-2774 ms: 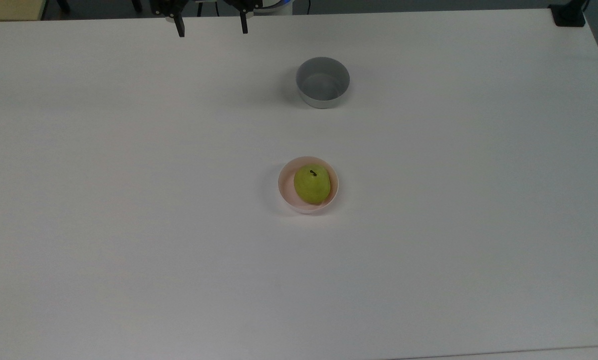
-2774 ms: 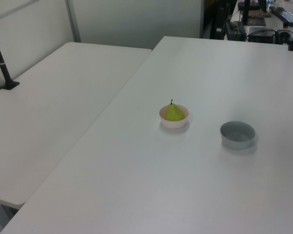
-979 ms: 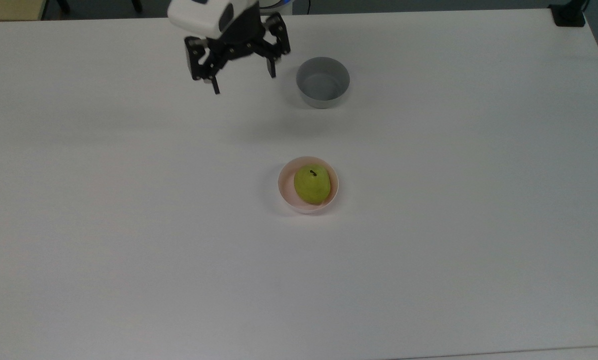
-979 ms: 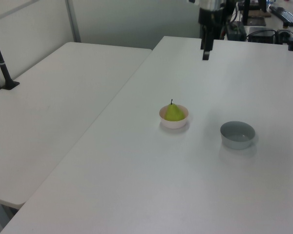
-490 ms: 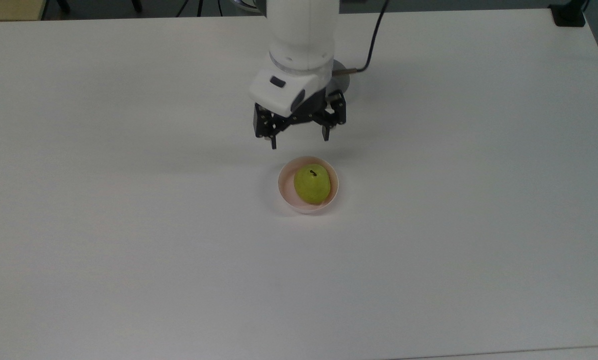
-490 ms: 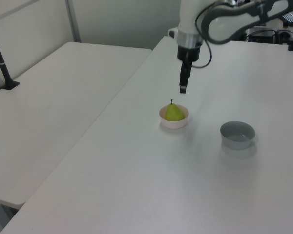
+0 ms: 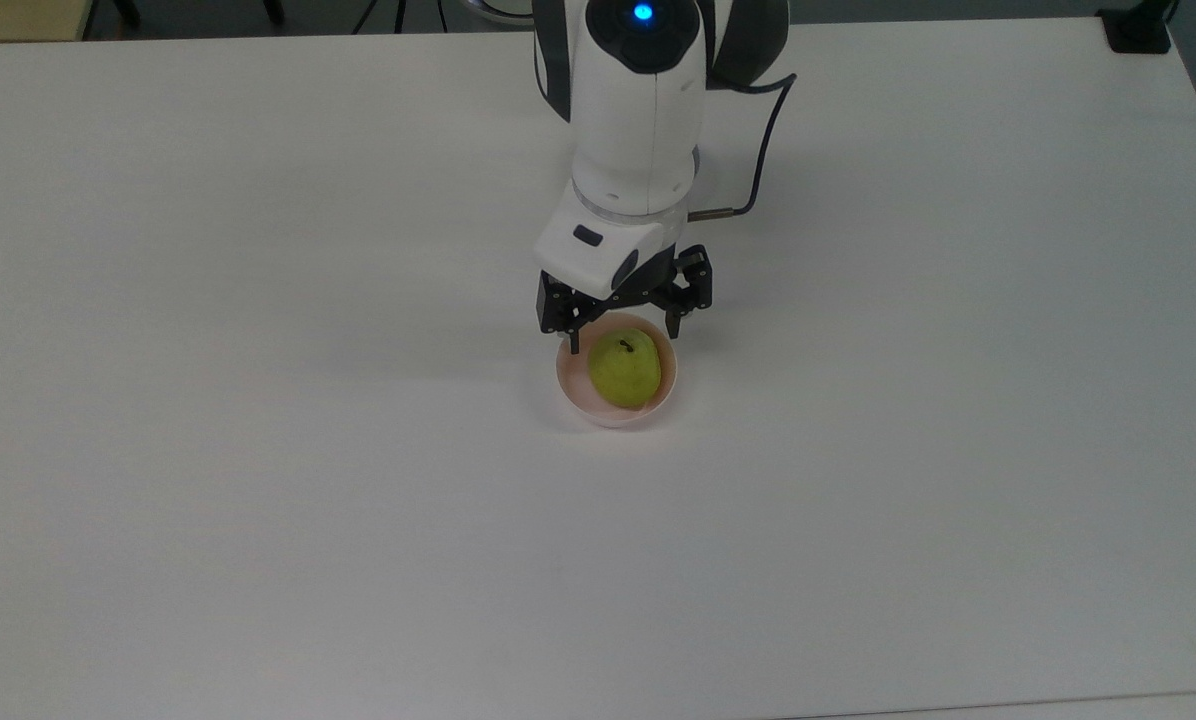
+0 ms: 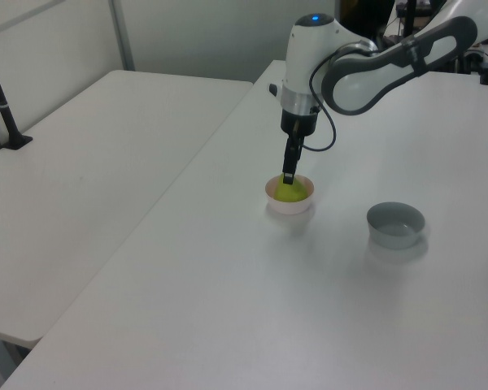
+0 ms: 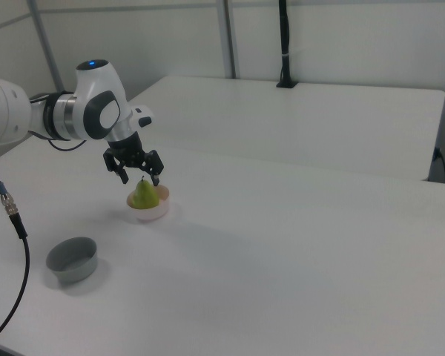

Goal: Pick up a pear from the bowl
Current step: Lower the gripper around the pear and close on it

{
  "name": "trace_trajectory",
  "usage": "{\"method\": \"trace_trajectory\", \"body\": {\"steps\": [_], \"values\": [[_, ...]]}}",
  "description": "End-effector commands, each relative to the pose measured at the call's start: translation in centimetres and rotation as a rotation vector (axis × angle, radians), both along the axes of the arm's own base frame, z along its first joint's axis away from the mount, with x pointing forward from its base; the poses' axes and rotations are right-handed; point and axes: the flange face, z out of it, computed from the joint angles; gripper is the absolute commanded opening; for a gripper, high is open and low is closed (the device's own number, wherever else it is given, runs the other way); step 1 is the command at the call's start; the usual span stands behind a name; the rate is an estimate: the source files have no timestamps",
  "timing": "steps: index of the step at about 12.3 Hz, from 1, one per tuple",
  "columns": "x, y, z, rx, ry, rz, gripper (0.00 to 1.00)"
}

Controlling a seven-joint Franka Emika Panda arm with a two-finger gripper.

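A yellow-green pear (image 7: 624, 370) with a short dark stem sits upright in the pale pink bowl (image 7: 570, 385) near the middle of the white table. My gripper (image 7: 623, 340) hangs open just over the bowl's far rim in the top view, one finger on each side of the pear's top. The left view shows the gripper (image 8: 289, 175) pointing straight down at the pear (image 8: 293, 193) in the bowl (image 8: 290, 206). Seen from the right view, the gripper (image 9: 140, 178) straddles the stem of the pear (image 9: 142, 196), with nothing gripped, above the bowl (image 9: 153, 212).
An empty grey bowl (image 8: 396, 225) stands apart from the pink one, at the right view's lower left (image 9: 72, 259). A second white table (image 8: 81, 179) adjoins this one. A black cable (image 9: 11, 222) trails from the arm.
The arm has swung from the table's far edge to the pink bowl and come down. Its open fingers now flank the pear's top. Pear and bowls have not moved.
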Motion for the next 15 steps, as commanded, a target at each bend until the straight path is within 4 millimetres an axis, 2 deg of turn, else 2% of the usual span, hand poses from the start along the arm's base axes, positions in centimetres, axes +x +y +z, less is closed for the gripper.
{"method": "trace_trajectory", "body": {"steps": [1,4,7,8,9,10,13,15], "values": [[0.4,0.7,-0.6,-0.015,-0.014,-0.005,1.0],[0.4,0.8,-2.0,-0.029,0.003,0.004,0.97],[0.6,0.8,-2.7,-0.041,0.001,0.01,0.8],[0.6,0.8,-2.9,-0.04,-0.001,0.012,0.59],[0.6,0.7,-2.8,-0.04,-0.002,0.014,0.25],[0.6,0.7,-2.8,-0.039,-0.002,0.014,0.0],[0.5,0.4,-1.8,-0.038,-0.006,0.012,0.0],[0.3,-0.4,0.6,-0.033,-0.022,-0.002,0.0]]}}
